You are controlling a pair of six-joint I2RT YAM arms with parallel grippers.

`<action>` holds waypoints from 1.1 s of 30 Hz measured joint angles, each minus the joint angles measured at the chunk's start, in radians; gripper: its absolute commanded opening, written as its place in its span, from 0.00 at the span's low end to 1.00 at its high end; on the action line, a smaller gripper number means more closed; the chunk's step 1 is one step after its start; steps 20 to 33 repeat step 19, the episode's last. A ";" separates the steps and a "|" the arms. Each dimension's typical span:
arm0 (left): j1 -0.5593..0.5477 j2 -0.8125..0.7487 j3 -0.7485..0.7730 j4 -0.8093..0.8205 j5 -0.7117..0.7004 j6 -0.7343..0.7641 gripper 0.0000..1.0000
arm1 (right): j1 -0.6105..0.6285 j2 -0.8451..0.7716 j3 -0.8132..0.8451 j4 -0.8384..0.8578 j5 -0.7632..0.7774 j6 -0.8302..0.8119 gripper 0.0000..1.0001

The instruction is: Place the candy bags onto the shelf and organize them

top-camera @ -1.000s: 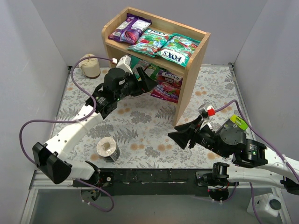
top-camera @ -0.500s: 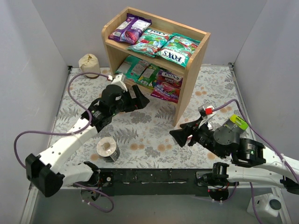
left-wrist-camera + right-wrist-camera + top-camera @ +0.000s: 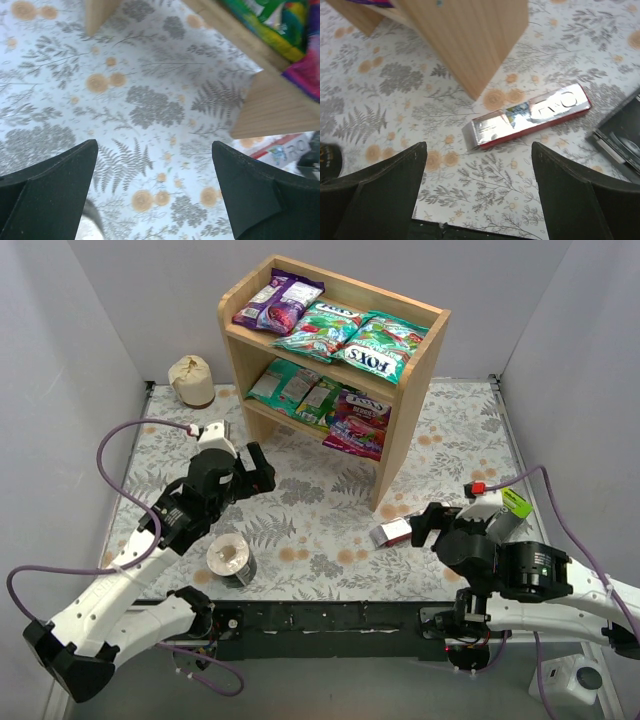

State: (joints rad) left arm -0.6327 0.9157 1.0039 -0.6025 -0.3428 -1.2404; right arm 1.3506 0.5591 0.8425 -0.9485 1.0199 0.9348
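Note:
The wooden shelf [image 3: 415,390] stands at the back centre. Its top tier holds a purple candy bag [image 3: 280,300] and two green FOX'S bags [image 3: 322,328] [image 3: 385,345]. Its lower tier holds two green bags [image 3: 285,385] and a magenta bag [image 3: 358,423]. My left gripper [image 3: 262,468] is open and empty over the mat, in front of and left of the shelf. The left wrist view [image 3: 155,190] shows the shelf base [image 3: 270,107] and a green bag [image 3: 270,20]. My right gripper [image 3: 420,524] is open and empty, near the shelf's front right corner; it also shows in the right wrist view [image 3: 477,195].
A slim red-and-white box [image 3: 390,533] lies on the mat just ahead of my right gripper, also in the right wrist view [image 3: 530,117]. A grey tape roll [image 3: 232,560] sits near the front left. A beige round object [image 3: 191,380] stands at the back left. Grey walls enclose the table.
Both arms have drawn back from the shelf toward their bases. My left gripper left the lower tier. My right gripper pulled back, uncovering the red-and-white box.

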 measured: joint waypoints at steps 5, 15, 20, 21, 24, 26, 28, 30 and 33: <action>0.000 -0.081 -0.076 -0.026 -0.070 0.019 0.98 | 0.000 -0.036 -0.029 -0.210 0.082 0.195 0.93; 0.000 -0.121 -0.082 -0.016 -0.095 0.032 0.98 | 0.000 -0.095 -0.043 -0.303 0.119 0.289 0.93; 0.000 -0.121 -0.082 -0.013 -0.095 0.033 0.98 | 0.000 -0.095 -0.049 -0.309 0.125 0.294 0.93; 0.000 -0.121 -0.082 -0.013 -0.095 0.033 0.98 | 0.000 -0.095 -0.049 -0.309 0.125 0.294 0.93; 0.000 -0.121 -0.082 -0.013 -0.095 0.033 0.98 | 0.000 -0.095 -0.049 -0.309 0.125 0.294 0.93; 0.000 -0.121 -0.082 -0.013 -0.095 0.033 0.98 | 0.000 -0.095 -0.049 -0.309 0.125 0.294 0.93; 0.000 -0.121 -0.082 -0.013 -0.095 0.033 0.98 | 0.000 -0.095 -0.049 -0.309 0.125 0.294 0.93; 0.000 -0.121 -0.082 -0.013 -0.095 0.033 0.98 | 0.000 -0.095 -0.049 -0.309 0.125 0.294 0.93; 0.000 -0.121 -0.082 -0.013 -0.095 0.033 0.98 | 0.000 -0.095 -0.049 -0.309 0.125 0.294 0.93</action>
